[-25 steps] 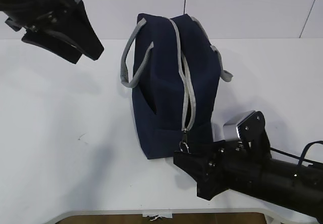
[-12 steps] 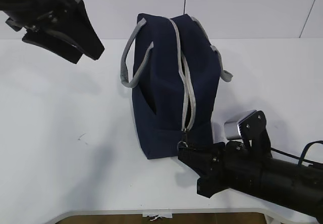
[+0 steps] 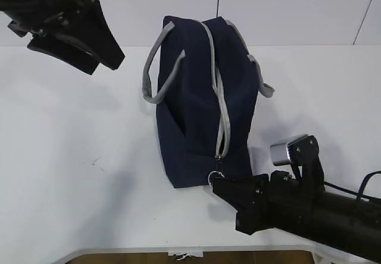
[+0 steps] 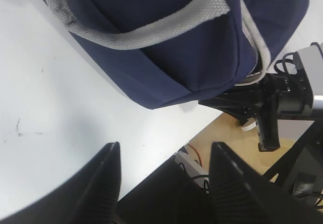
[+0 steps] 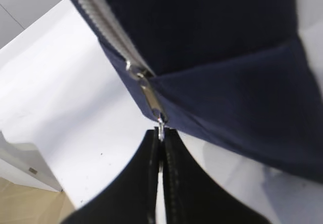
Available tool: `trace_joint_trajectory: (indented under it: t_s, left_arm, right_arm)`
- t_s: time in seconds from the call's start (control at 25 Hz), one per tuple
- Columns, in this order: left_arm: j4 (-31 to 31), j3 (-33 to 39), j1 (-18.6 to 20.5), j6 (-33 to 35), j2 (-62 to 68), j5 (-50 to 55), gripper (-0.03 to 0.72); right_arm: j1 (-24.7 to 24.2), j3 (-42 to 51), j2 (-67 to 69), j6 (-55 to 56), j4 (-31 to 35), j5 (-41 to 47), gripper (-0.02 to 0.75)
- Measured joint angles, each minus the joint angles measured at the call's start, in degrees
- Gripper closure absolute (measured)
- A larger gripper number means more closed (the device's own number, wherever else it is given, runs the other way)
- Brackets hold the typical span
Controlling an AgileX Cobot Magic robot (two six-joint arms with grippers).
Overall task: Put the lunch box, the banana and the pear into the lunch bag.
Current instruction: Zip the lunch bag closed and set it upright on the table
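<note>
The navy-blue lunch bag (image 3: 199, 103) stands on the white table with its grey zipper strips parted along the top and its grey handles hanging at both sides. My right gripper (image 3: 217, 184) is shut on the ring pull (image 5: 160, 128) at the near end of the zipper; the ring also shows in the exterior view (image 3: 215, 175). My left gripper (image 3: 110, 56) hangs open and empty above the table, left of the bag; in its wrist view (image 4: 164, 158) the bag (image 4: 166, 37) lies below it. The lunch box, banana and pear are out of view.
The white table (image 3: 77, 157) lies around the bag, and its front edge (image 3: 178, 249) runs just below my right arm. A small dark mark (image 3: 95, 162) is on the table left of the bag.
My right gripper has closed in on the ring pull and shifted slightly right and down. The zipper end is drawn a little lower. The left arm has stayed put.
</note>
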Motion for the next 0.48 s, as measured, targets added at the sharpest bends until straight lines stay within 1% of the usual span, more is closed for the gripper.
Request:
trace_joint_trajectory:
  t_s: [0.2,0.48]
  left_arm:
    - [-0.3,0.0,0.0,0.0,0.0,0.0,0.272]
    - [-0.4,0.0,0.0,0.0,0.0,0.0,0.281]
  right_arm:
    - [0.0,2.3,-2.3,0.2,0.2,-0.1,0.737]
    - [0.0,3.0,-5.8,0.4,0.2,0.0,0.737]
